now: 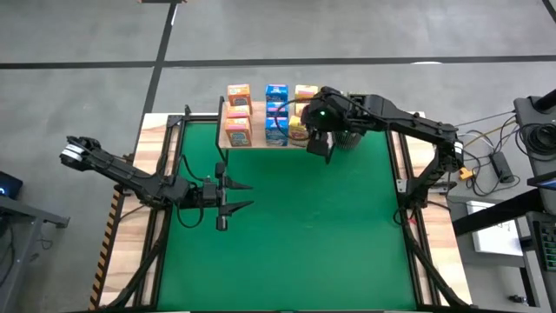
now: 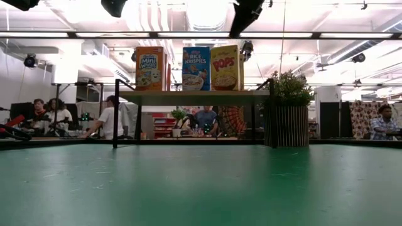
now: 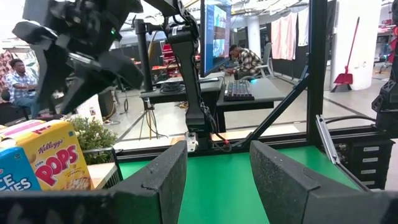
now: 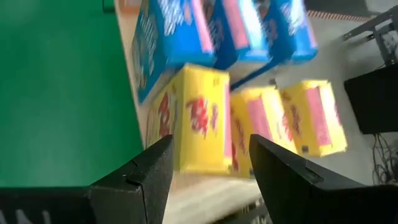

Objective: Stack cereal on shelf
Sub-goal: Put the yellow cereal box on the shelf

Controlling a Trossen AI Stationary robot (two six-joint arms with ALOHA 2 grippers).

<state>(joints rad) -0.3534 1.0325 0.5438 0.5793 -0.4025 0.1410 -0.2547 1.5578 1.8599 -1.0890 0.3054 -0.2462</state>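
Note:
The shelf (image 2: 188, 98) stands at the mat's far edge on thin black legs. On its board the cereal boxes stand upright in three rows: orange (image 1: 239, 113) on the left, blue (image 1: 276, 113) in the middle, yellow (image 1: 302, 104) on the right. My right gripper (image 1: 320, 148) hangs open above the near end of the yellow row (image 4: 199, 121), touching nothing. In its wrist view the blue boxes (image 4: 205, 31) sit beside the yellow ones. My left gripper (image 1: 250, 195) waits open over the mat's left half, pointing right.
A small plant in a slatted pot (image 2: 289, 119) stands just right of the shelf, beside my right arm. The green mat (image 1: 330, 235) stretches in front of the shelf. Black frame rails run along both table sides. People sit at desks beyond the table.

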